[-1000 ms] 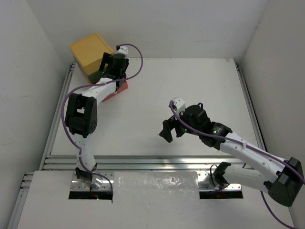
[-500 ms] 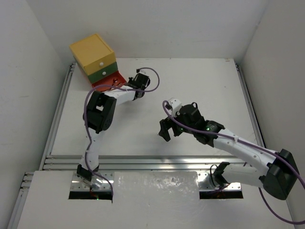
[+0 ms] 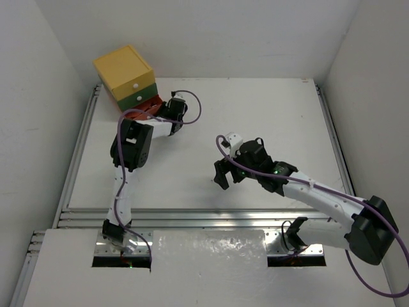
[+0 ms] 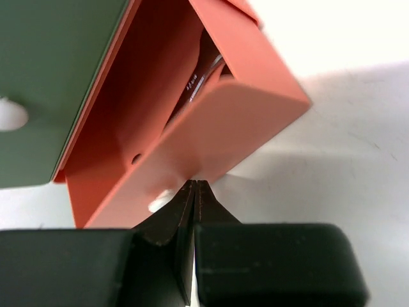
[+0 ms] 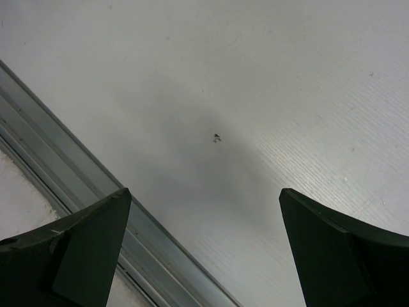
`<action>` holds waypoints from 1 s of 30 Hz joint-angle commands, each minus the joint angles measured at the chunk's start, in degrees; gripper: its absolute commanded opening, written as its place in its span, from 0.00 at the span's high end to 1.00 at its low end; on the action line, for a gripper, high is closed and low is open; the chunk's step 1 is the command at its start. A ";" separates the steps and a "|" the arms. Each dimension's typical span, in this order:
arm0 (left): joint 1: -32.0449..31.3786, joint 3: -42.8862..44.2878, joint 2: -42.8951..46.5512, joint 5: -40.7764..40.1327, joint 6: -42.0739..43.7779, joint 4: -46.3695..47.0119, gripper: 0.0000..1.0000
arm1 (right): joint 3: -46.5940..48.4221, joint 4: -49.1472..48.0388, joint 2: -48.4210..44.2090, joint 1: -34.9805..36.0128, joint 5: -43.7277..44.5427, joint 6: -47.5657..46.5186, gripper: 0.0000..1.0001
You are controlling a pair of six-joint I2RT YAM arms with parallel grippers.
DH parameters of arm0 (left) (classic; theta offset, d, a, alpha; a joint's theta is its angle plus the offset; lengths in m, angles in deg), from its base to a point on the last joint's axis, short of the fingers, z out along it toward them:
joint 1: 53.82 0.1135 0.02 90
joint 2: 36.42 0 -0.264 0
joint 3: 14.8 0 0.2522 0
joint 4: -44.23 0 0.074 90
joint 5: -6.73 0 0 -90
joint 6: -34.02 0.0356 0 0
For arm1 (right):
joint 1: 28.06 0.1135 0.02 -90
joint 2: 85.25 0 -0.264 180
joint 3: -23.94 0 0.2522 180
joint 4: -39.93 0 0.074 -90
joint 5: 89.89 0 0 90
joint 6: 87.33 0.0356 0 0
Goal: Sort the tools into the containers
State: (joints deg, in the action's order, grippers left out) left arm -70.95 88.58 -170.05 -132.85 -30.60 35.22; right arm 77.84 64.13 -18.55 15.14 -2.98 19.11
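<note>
The containers are a stack of drawers at the back left: yellow on top, green in the middle, orange-red at the bottom. In the left wrist view the orange-red drawer stands partly pulled out, with a shiny silver tool lying inside. My left gripper is shut with nothing between its fingers, its tips against that drawer's front beside the white knob. My right gripper hangs open over the bare table, holding nothing. No other tools show.
Metal rails run along the table's near edge, and the right wrist view shows one rail below the open fingers. White walls close in the left, back and right sides. The green drawer's knob sits just left of the left gripper.
My left gripper shut, swung out to the right, then came back low against the orange-red drawer's front. That drawer sits further in than a second ago. The right arm edged slightly left.
</note>
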 commanded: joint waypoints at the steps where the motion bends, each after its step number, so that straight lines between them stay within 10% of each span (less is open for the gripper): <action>1: 2.97 3.18 -2.43 -1.31 4.41 7.37 1.00 | -0.06 -2.70 -0.16 -0.48 -1.12 -0.45 0.01; 20: 4.73 12.07 -11.05 -0.43 7.84 9.05 1.00 | 0.82 -3.67 3.00 -0.40 -3.85 0.16 0.01; 23: 3.51 8.31 -6.93 1.23 3.54 6.33 0.85 | 0.73 -3.49 2.56 -0.40 -3.33 0.08 0.01; 26: -0.78 4.00 1.23 5.01 -5.93 -0.07 0.42 | 1.08 -2.27 1.86 -0.40 -0.96 0.51 0.01; 30: -6.95 -2.87 16.26 10.20 -21.05 -7.36 0.17 | 3.36 1.50 -0.24 -1.27 5.79 3.32 0.01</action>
State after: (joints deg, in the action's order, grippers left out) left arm -71.71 88.61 -165.81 -128.31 -37.42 34.39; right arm 77.99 63.98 -15.74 14.66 -2.91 20.01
